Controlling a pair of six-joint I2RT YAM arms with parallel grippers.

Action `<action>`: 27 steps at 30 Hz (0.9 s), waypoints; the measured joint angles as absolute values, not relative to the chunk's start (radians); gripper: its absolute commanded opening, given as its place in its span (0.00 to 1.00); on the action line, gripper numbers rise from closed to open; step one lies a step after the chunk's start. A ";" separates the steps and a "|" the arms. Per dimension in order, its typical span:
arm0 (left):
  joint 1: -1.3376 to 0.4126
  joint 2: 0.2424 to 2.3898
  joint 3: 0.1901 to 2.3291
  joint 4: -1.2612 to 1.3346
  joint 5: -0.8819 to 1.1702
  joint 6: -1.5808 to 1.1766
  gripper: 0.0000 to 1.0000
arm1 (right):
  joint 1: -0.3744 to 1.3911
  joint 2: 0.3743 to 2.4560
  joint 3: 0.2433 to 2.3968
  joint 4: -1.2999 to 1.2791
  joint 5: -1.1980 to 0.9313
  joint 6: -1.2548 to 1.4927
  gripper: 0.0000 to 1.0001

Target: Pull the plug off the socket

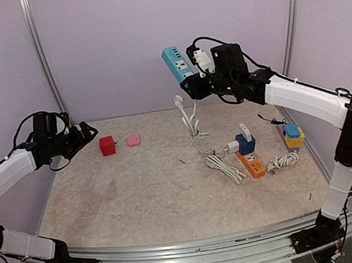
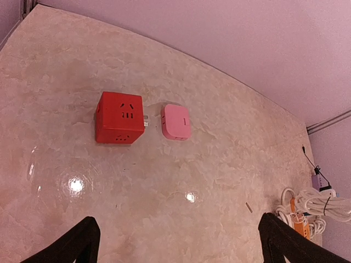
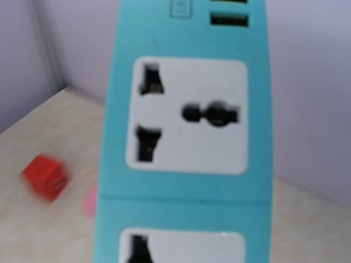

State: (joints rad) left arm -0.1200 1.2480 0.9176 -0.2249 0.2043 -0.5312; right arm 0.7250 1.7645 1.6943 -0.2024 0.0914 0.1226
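Holding the teal power strip (image 1: 177, 64) off the counter (image 1: 139, 194), the right jaws grasp its lower end in the upper middle of the overhead view. The strip rises from them tilted toward the upper left, and its white cord (image 1: 190, 113) hangs down to the counter. In the right wrist view the strip's face fills the frame. The one whole socket (image 3: 186, 115) we see there is empty, and so is what shows of the one below it.

The pink plug (image 2: 175, 121) and the red cube, at the left of the overhead view, are already apart, so we judge that they are not the pair that matters. The two lie side by side on the counter with a narrow gap between them, and metal prongs (image 2: 146, 121) stick out of the cube but end short of the plug.

The left jaws are released, spread wide at the bottom corners of the left wrist view. The pair lies ahead of them, in the upper left-centre of that frame and well apart from the fingertips. Its long axis runs across the frame from left to right, with the plug on the right end.

The left arm (image 1: 14, 170) is clearly the nearer one. The right arm (image 1: 307, 99) is well apart and occupied with the strip. An orange strip (image 1: 252, 164) carrying other plugs lies at the right of the overhead view, far from the left jaws.
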 measured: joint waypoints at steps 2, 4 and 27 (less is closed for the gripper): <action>-0.121 1.248 0.914 -0.224 0.205 -0.533 0.99 | 0.678 1.776 1.717 -0.189 0.093 0.121 0.00; -0.124 1.248 0.914 -0.224 0.206 -0.534 0.99 | 0.632 1.805 1.759 -0.173 0.097 0.116 0.00; -0.136 1.252 0.910 -0.210 0.212 -0.526 0.99 | 0.468 2.159 1.884 0.058 0.083 -0.336 0.00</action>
